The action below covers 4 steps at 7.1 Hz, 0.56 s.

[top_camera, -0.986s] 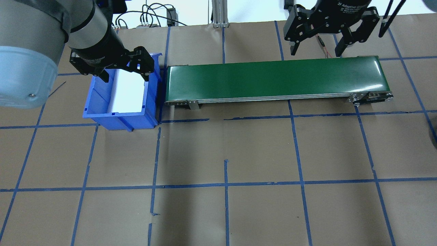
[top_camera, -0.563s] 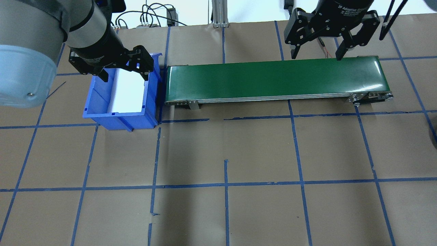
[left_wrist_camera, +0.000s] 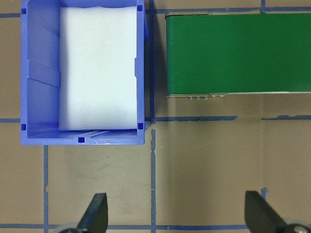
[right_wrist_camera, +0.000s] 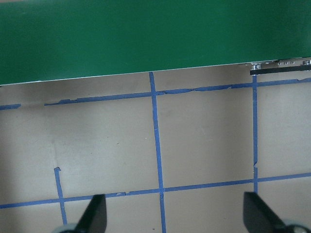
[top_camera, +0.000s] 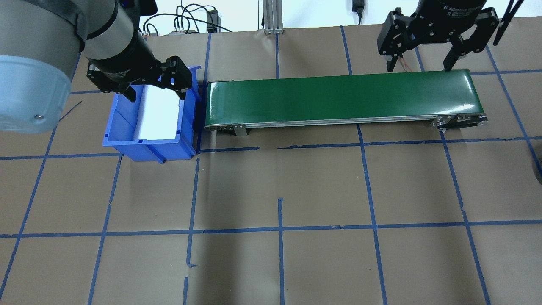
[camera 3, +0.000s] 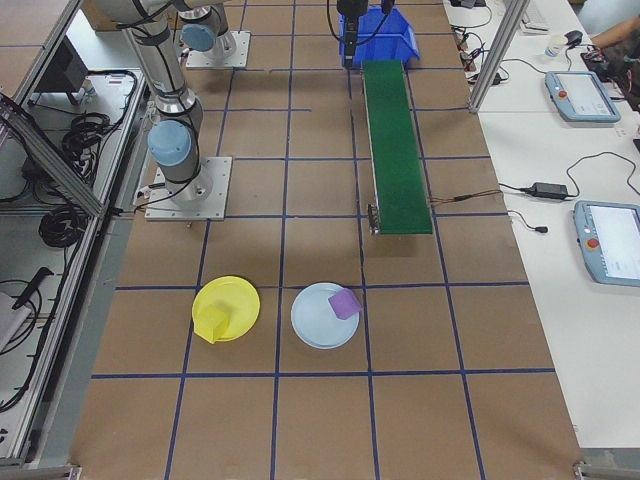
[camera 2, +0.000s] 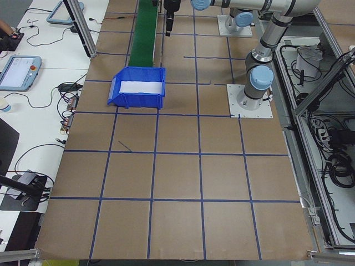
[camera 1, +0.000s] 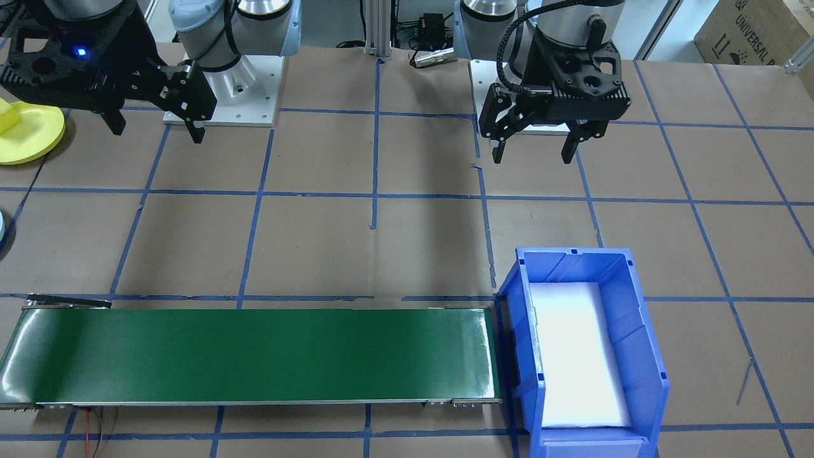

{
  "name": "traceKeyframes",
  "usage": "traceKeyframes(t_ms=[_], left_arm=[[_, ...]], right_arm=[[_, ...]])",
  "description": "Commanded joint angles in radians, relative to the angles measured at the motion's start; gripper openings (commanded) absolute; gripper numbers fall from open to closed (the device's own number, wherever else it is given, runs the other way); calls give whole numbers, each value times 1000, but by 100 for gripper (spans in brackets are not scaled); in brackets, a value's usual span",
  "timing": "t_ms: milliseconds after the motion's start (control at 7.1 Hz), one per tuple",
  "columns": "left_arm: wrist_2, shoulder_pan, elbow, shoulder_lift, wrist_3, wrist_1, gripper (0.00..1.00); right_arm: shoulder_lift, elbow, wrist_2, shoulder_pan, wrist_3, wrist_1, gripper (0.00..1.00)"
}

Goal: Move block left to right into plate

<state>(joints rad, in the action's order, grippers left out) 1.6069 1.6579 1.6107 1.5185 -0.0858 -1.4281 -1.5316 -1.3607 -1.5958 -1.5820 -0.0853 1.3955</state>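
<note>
While both claws hang open, the blue bin holds only white foam.

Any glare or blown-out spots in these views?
Overhead exterior: the white foam in the blue bin is blown out, and glare streaks the green belt at the right end. Front-facing: same foam washout, belt sheen near the bin. Left wrist: foam overexposed, otherwise sharp.

Brown tabletop, blue tape grid
</note>
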Motion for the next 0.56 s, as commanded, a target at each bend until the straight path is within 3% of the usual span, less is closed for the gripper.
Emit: traceKeyframes(t_ms=[0,423], left_arm=[[-1,0,0,0,0,0,100],[-1,0,0,0,0,0,100]], right_arm=[[-1,-6,54,0,28,4,100],[-1,-9,56,-1,53,17,100]])
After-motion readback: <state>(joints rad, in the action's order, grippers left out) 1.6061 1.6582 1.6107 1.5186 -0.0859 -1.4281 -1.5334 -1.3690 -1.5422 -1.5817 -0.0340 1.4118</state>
